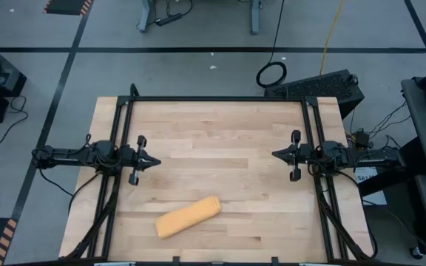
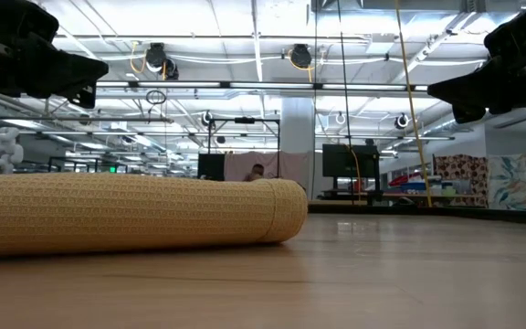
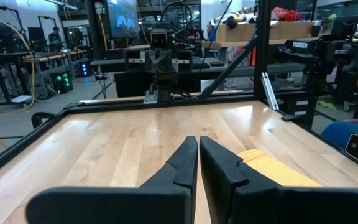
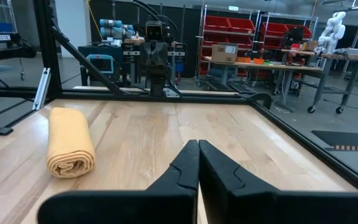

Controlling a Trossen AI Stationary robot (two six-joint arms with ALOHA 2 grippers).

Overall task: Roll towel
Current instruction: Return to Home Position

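Wooden table (image 1: pixel 220 140) bears a rolled yellow towel (image 1: pixel 188 217).

Mustard-yellow, finely waffle-woven towel (image 1: pixel 188 216) at six o'clock; pale, plank-striped wooden table (image 1: pixel 220 125); black left gripper (image 1: pixel 154 160), right gripper (image 1: pixel 276 154).

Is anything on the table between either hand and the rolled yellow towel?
Nothing visible. Only bare wooden table lies between the left hand, the right hand and the towel; both hands are shut at the table's sides.
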